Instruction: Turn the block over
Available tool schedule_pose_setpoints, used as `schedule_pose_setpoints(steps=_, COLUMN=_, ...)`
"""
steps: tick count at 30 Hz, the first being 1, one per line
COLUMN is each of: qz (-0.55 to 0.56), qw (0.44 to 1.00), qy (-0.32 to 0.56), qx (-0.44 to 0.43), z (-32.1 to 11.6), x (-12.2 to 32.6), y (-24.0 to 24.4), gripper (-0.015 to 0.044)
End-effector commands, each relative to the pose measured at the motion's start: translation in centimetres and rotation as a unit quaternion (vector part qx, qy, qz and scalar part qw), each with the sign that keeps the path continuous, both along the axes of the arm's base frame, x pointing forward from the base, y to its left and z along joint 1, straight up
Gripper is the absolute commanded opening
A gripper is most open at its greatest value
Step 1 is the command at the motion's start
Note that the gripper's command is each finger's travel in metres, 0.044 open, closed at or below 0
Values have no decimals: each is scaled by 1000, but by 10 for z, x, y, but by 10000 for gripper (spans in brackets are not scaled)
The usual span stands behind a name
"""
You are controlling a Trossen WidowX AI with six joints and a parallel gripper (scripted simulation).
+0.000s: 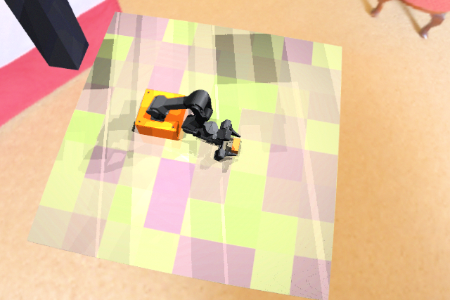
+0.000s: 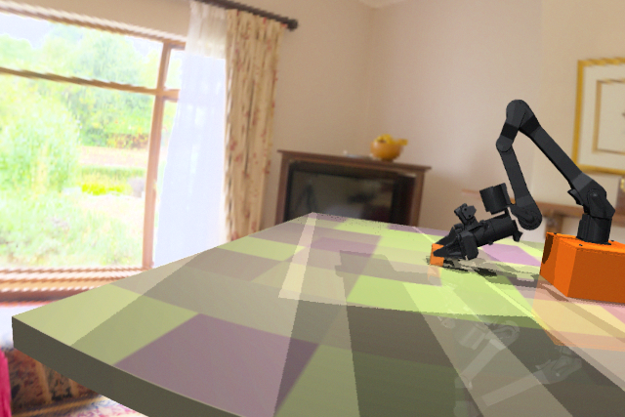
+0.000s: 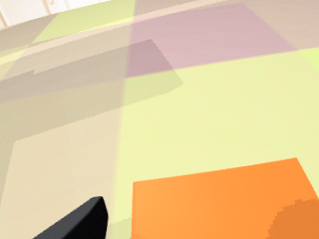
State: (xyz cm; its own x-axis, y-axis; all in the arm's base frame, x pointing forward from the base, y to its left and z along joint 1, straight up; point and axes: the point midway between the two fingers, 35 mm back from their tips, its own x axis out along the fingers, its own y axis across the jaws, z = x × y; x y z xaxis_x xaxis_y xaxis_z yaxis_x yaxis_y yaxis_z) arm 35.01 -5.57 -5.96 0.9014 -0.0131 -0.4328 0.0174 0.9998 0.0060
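Orange and box-shaped, the block [image 3: 222, 215] rests on the checkered table [image 1: 203, 216], its broad plain face up and its dark marked panel not visible in the wrist view. From the top view it lies at the base's [image 1: 157, 122] four o'clock, between the fingers of the gripper [image 1: 229, 141], which are spread wide and hold nothing.
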Motion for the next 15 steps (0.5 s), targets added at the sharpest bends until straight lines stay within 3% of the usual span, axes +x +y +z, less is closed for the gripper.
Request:
schedule_pose_setpoints(steps=1, qz=0, qw=1000, qy=1, qx=3, z=0, x=-1, y=0, gripper=440)
schedule_pose_setpoints(steps=15, qz=-3, qw=1000, qy=21, qx=5, z=2, x=6, y=-2, gripper=440)
